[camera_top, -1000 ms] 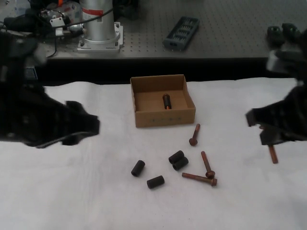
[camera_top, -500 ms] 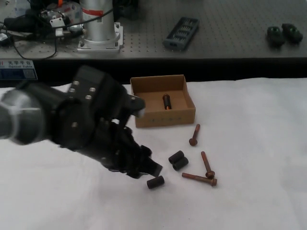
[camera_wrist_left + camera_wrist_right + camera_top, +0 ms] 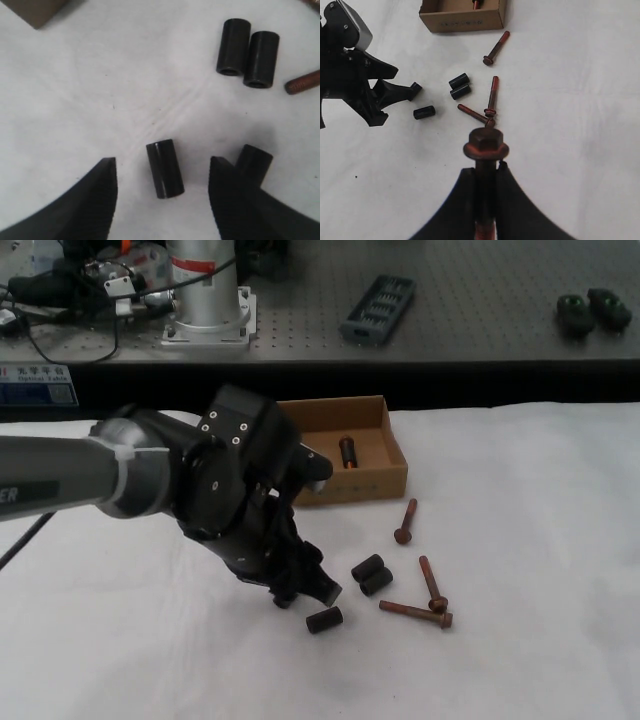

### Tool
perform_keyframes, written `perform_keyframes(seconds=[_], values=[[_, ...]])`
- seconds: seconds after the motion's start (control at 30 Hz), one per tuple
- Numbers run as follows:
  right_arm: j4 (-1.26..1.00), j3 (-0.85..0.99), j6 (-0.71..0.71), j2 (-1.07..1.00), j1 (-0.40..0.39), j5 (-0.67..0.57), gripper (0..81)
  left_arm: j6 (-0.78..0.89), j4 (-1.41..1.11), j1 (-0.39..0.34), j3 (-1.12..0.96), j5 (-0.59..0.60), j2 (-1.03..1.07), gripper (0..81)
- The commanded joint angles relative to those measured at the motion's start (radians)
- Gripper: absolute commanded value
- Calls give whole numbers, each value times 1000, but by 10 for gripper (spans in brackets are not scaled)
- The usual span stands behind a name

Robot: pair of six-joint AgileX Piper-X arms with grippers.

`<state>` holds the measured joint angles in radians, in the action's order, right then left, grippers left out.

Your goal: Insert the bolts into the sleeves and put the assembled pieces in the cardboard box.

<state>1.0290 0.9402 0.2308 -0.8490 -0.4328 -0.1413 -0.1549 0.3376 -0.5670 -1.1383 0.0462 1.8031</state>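
Shifted to 7 o'clock of the cardboard box (image 3: 345,485), left end effector (image 3: 162,165) straddles a sleeve (image 3: 165,172), spread wide; right end effector (image 3: 485,175) clamps a bolt (image 3: 485,145). Sleeve pickup: close, then lift.

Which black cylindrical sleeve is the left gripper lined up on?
The black cylindrical sleeve lying between the left gripper's open fingers; another sleeve sits just outside one finger, and a side-by-side pair lies farther off.
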Motion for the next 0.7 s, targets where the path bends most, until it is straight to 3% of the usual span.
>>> perform_keyframes(seconds=[0.0,0.67], values=[[5,4,-8,-8,-1,-20,28,-11,7,-4,-13,-31,11,402],[5,4,-8,-32,-1,-33,28,-11,42,-4,-13,-6,53,402]])
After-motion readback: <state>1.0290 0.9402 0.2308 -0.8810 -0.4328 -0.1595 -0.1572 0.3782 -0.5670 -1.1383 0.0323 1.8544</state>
